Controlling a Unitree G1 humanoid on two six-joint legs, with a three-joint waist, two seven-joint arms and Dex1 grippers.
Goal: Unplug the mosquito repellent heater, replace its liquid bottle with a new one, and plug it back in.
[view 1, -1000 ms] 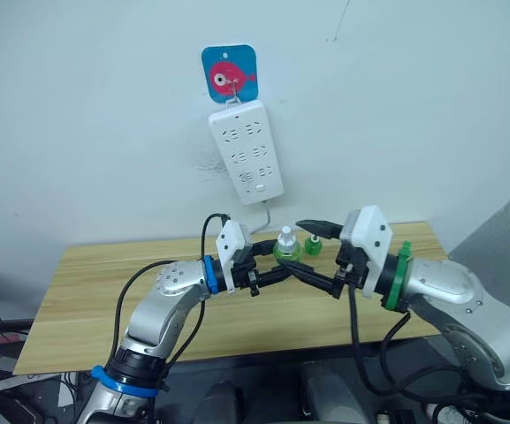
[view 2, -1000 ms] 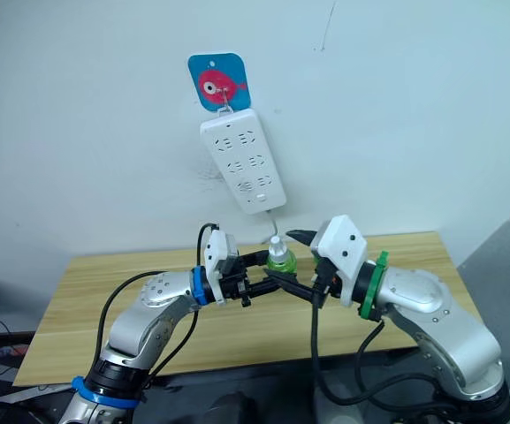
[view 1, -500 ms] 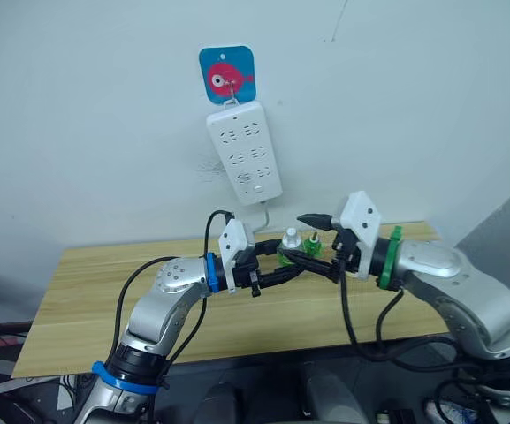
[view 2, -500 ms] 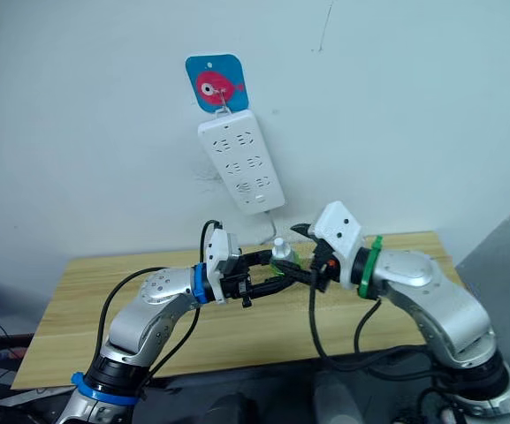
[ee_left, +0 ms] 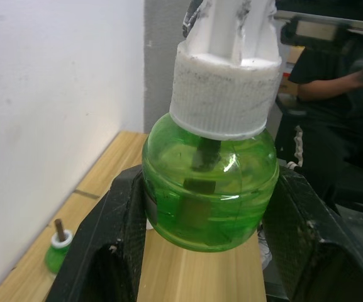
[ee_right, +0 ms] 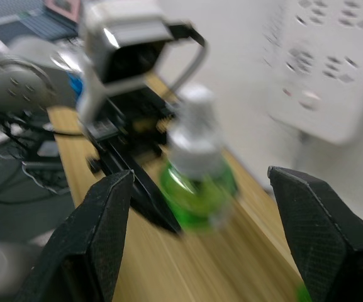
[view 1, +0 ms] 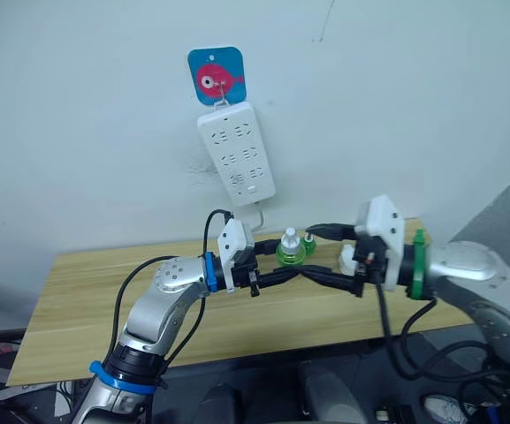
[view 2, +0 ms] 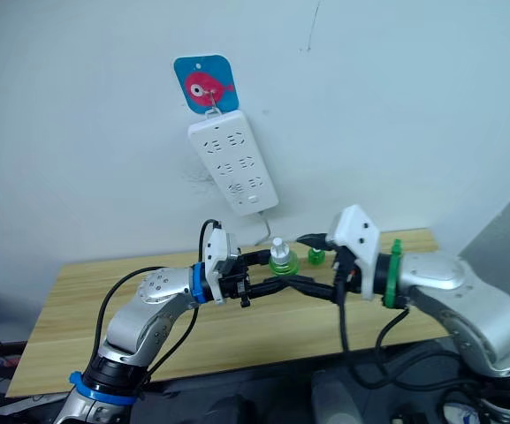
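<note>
1. The left gripper [view 1: 277, 267] is clamped on a green bottle [view 1: 290, 251] with a white cap, holding it upright above the back edge of the tabletop [view 1: 87, 291].
2. The right gripper [ee_right: 197, 242] has its fingers spread wide and holds nothing; it sits just beside the held bottle.
3. The white heater [view 1: 350, 258] lies on the tabletop near the back right corner, partly hidden behind the right arm.
4. A second, small green bottle [view 1: 309, 241] stands at the back edge.
5. A white power strip [view 1: 237, 152] hangs on the wall below a blue fish hook [view 1: 216, 75].

Bottle [view 1: 290, 251] between both fingers (power strip [view 1: 236, 152] behind).
</note>
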